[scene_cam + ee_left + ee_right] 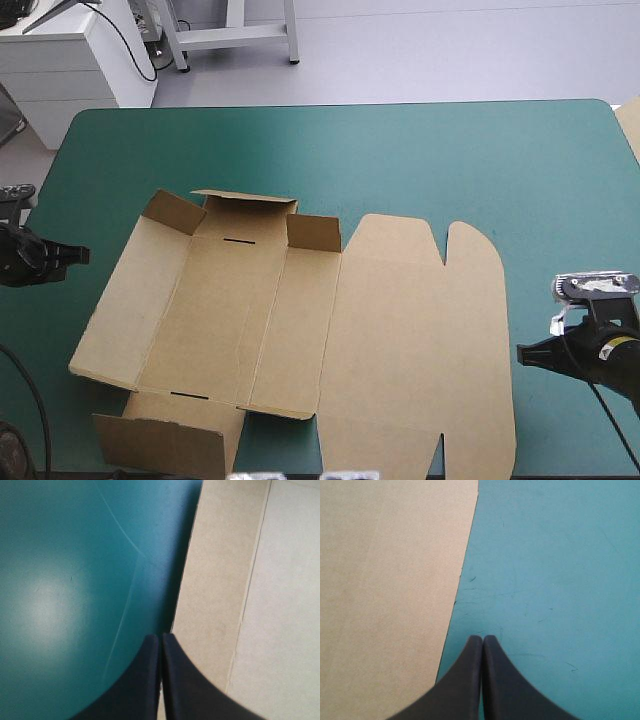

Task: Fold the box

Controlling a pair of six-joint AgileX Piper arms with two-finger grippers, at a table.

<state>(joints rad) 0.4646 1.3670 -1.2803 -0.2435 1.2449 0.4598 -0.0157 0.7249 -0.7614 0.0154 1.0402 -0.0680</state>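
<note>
Left gripper (pixel 160 636) and right gripper (pixel 483 637), closed, flank box (pixel 300 320)

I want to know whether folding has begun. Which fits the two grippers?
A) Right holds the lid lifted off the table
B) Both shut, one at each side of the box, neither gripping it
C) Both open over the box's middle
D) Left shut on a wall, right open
B: the left gripper and right gripper each form one pointed arch, at opposite edges of the box, with no board between the fingers.
</note>
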